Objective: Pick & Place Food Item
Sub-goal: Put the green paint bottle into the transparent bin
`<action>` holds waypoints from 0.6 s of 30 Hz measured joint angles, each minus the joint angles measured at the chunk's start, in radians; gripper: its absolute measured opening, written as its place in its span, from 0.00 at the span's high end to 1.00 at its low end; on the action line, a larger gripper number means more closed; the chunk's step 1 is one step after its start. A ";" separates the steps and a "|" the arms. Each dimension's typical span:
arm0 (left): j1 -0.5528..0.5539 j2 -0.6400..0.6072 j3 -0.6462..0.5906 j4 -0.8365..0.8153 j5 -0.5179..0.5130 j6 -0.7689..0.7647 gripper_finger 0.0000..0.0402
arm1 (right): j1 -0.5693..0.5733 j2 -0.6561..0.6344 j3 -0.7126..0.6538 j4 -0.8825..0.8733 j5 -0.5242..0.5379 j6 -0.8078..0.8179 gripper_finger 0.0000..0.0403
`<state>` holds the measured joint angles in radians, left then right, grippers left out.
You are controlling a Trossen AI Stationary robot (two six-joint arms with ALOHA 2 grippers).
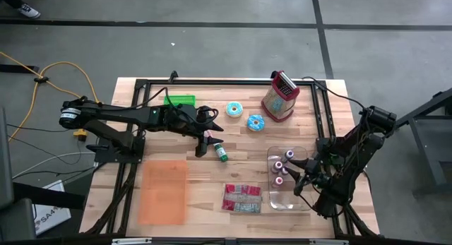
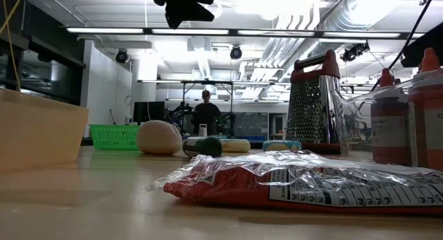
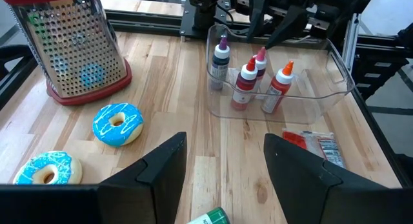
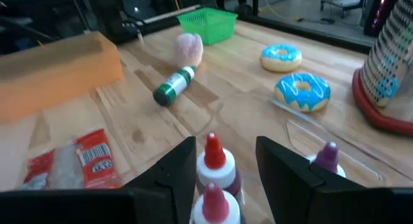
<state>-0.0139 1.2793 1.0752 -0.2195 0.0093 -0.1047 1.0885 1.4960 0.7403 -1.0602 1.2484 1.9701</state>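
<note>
Two blue-iced donuts (image 1: pixel 234 109) (image 1: pixel 255 122) lie on the wooden table beside a metal grater (image 1: pixel 280 97). A pale pink round item (image 4: pixel 189 48) rests near a green basket (image 1: pixel 180 100). A red snack bag (image 1: pixel 242 198) lies flat near the front. My left gripper (image 1: pixel 206 145) hangs open above mid-table, over a green bottle (image 1: pixel 221 153) that lies on its side, and nothing is between its fingers (image 3: pixel 161 172). My right gripper (image 1: pixel 298 176) is open above a clear bin (image 1: pixel 305 200) of upright squeeze bottles. Its fingers (image 4: pixel 174 175) stand either side of a red-capped bottle (image 4: pixel 213 161), apart from it.
An orange bin (image 1: pixel 164 192) stands at the front left. A black frame (image 1: pixel 134 132) runs round the table's edges. The grater stands upright at the back right. Bare wood lies between the orange bin, the snack bag and the donuts. A person (image 2: pixel 205 112) stands far behind the table.
</note>
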 joint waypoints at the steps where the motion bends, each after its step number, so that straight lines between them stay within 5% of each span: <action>1: 0.000 0.000 0.000 0.000 0.000 0.000 0.50 | 0.000 0.000 0.000 0.001 0.013 0.000 0.63; 9: 0.000 0.000 0.000 0.000 0.000 0.000 0.50 | -0.009 0.000 0.000 -0.001 0.185 0.001 0.63; 18: 0.000 0.000 0.000 0.000 0.000 0.000 0.50 | -0.123 -0.035 0.006 0.007 0.128 0.085 0.63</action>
<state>-0.0141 1.2793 1.0751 -0.2192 0.0093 -0.1047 0.9657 1.4612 0.7462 -1.0532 1.3762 2.0556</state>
